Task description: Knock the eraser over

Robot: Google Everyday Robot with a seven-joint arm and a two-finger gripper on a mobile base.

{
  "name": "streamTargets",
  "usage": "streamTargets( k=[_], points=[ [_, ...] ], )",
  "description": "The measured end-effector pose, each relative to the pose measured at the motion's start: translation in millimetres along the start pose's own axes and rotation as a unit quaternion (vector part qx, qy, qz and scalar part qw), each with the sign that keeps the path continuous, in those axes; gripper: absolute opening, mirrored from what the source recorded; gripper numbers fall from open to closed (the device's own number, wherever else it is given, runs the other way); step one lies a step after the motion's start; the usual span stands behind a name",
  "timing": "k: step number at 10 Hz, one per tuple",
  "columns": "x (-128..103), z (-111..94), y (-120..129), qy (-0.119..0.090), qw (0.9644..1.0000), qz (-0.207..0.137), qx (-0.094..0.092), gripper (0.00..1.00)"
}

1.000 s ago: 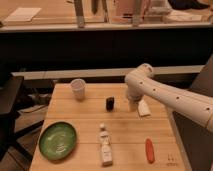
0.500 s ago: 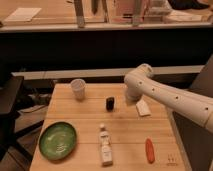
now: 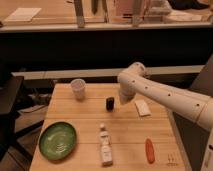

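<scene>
The eraser point(image 3: 109, 104) is a small dark block standing upright near the middle of the wooden table point(image 3: 80, 120). My white arm reaches in from the right, and the gripper point(image 3: 121, 99) hangs just right of the eraser, well above its top. It does not touch the eraser.
A white cup point(image 3: 78, 89) stands at the back left. A green plate point(image 3: 57, 140) lies front left. A white bottle point(image 3: 104, 145) lies on its side at the front middle. An orange carrot-shaped piece point(image 3: 149, 150) lies front right. A flat white pad point(image 3: 142, 107) lies right of the gripper.
The arm has swung left, bringing the gripper closer to the eraser. The eraser still stands in the same place.
</scene>
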Motion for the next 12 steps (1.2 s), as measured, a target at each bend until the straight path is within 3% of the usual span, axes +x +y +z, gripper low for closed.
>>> streamTargets(
  k=[4,12],
  points=[
    [-25.6,2.0,-13.9,-0.015,0.9994,-0.029,0.008,0.00],
    [-53.8,7.5,-27.6,-0.029,0.9974,-0.063,0.020,0.00]
  ],
)
